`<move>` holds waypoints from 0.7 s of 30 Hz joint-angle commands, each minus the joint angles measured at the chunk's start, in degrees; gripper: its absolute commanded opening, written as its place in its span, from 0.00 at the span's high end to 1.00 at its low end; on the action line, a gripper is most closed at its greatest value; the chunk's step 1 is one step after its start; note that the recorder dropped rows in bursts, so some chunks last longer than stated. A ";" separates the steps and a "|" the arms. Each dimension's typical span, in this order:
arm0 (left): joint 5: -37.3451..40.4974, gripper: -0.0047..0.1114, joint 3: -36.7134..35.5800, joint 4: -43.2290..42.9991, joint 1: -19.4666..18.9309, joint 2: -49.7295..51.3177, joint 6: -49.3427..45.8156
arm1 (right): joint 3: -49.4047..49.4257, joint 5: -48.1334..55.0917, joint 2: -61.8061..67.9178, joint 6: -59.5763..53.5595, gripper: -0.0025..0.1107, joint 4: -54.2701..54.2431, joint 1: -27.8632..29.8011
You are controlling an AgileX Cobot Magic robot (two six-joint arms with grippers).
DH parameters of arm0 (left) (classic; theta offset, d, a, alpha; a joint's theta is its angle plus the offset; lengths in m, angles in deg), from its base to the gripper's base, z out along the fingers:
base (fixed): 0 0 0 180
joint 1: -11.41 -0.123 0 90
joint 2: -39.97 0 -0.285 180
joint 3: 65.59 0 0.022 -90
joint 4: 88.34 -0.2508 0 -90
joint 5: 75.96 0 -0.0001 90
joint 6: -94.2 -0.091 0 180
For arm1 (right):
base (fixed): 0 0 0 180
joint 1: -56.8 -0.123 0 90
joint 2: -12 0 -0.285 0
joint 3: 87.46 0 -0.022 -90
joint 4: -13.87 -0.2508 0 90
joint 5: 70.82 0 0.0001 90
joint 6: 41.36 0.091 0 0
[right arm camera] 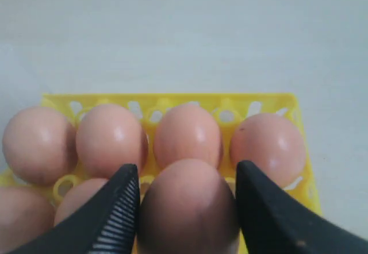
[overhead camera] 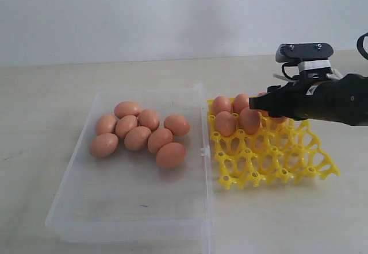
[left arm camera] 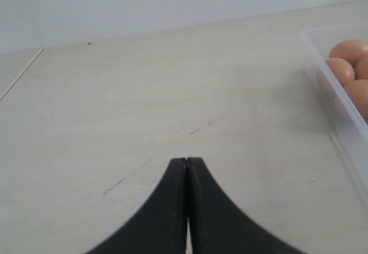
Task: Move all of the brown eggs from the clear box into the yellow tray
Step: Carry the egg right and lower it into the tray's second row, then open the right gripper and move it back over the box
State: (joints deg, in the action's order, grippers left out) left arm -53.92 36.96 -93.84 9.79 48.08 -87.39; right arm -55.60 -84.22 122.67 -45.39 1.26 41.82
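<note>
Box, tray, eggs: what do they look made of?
Box: clear rigid plastic, glossy. The table shows through its floor and walls, and the rim is moulded.
Tray: yellow plastic, smooth with a slight sheen, in a thin moulded lattice of cups and pegs.
Eggs: matte orange-brown shell with soft highlights close up. Whether they are real or dummy cannot be told.

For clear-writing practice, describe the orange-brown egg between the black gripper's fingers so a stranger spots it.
Find the bright yellow lattice egg tray beside the clear plastic box. Over its far rows, the black right gripper grips one orange-brown egg. Only it has a finger on each side.
</note>
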 commanded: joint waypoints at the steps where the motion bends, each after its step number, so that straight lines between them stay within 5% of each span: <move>1: -0.35 0.96 0.23 0.06 -0.11 -0.32 0.37 | -0.92 -2.44 0.00 3.21 0.98 2.49 0.80; 21: -0.35 0.96 0.23 0.06 -0.11 -0.32 0.37 | -0.92 -5.16 2.66 1.64 0.98 3.79 0.80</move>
State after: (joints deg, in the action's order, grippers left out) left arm -53.92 36.96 -93.84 9.79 48.08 -87.39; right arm -56.25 -88.14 124.90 -43.20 4.44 42.28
